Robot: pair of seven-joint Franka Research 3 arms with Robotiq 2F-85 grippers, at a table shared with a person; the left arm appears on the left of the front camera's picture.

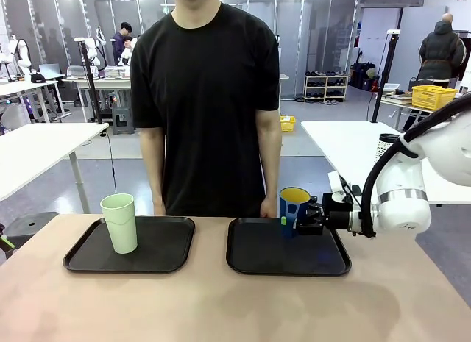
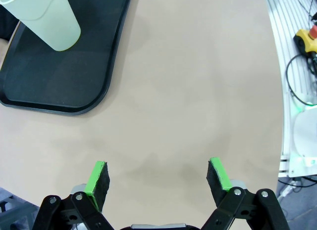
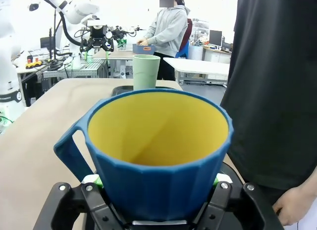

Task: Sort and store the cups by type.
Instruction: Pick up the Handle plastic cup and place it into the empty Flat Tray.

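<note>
Green pads on the right gripper [image 1: 292, 223] are clamped tight against the sides of the blue mug [image 1: 294, 205], so it's closed on it and holding it upright over the far edge of the right tray [image 1: 287, 262]. Can't tell from the front view whether the mug's base is touching the tray or just above it. From the right wrist view the mug [image 3: 158, 153] looks like matte plastic with faint vertical facets, dark blue outside, yellow inside, and the handle is blue on its outer face. No logo or print on it that I can read.

The left gripper [image 2: 158, 178] hangs over bare tabletop with its jaws spread wide, nothing between them. Its fingers are black with green pads too.

The pale green tumbler [image 1: 120, 223] stands upright on the left tray [image 1: 158, 254], near that tray's middle. It's tall, smooth, no handle, slightly tapered toward the base. Both trays are black, shallow, rounded corners, sitting side by side with a small gap between them.

The table [image 1: 221, 305] is a plain beige matte top. A person in a black t-shirt [image 1: 206, 99] stands right at the far side, hands down by the table edge. Behind that it's a big lab room: white tables, glass partitions, a yellow crate [image 1: 433, 96], shelving with shoes.
</note>
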